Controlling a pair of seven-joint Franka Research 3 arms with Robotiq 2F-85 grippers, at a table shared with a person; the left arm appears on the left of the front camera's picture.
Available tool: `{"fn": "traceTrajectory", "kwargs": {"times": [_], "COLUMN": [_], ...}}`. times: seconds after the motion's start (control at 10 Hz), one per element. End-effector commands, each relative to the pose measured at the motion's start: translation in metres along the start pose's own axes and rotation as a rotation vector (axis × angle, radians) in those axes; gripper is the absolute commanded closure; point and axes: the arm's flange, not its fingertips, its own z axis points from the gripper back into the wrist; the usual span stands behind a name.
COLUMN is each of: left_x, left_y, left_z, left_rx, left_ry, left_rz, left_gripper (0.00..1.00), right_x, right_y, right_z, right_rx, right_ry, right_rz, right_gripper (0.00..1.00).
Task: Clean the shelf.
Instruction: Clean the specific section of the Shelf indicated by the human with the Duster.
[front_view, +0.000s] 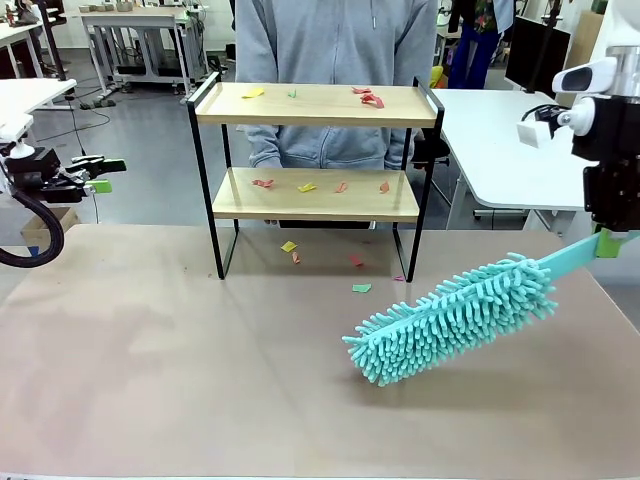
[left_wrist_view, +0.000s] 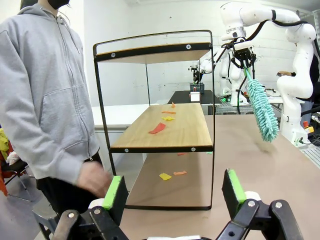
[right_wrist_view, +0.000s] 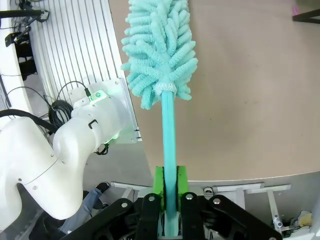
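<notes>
Pinching teal duster (front_view: 455, 315) in right fingers (right_wrist_view: 159, 182), left fingers (left_wrist_view: 114, 192) spread empty, paper scraps (front_view: 307, 187) littering shelf (front_view: 320, 105), person (front_view: 335, 40) behind

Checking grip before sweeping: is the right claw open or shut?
Shut: the right claw pinches the fluffy teal duster's plastic handle between green pads.

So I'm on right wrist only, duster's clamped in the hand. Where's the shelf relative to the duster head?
Observer: The shelf stands at the far side of the table, left of the duster head and farther back. They're apart.
Operator: What needs cleaning?
Observer: Paper scraps lie on both boards, with more on the table under and in front of the shelf.
Operator: Left hand in the way?
Observer: No. The left hand is open and empty, off to the shelf's left and apart from it.
</notes>
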Motion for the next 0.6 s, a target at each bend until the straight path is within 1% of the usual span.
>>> {"fn": "traceTrajectory", "kwargs": {"times": [0.0,0.5], "left_x": [0.0031,0.0031], "left_y": [-0.0014,-0.0014], "left_z": [0.0005,0.0005], "left_rx": [0.003,0.003], "left_ry": [-0.004,-0.004], "left_rz": [-0.013,-0.013], "left_gripper": [0.00,0.00], "right_x": [-0.0009,-0.0009], "right_y": [0.0016,0.0016], "right_z": [0.0022,0.0022], "right_rx": [-0.010,-0.010], "right_ry": [-0.001,-0.001], "right_rz": [-0.011,-0.011], "right_gripper": [0.87,0.87]}}
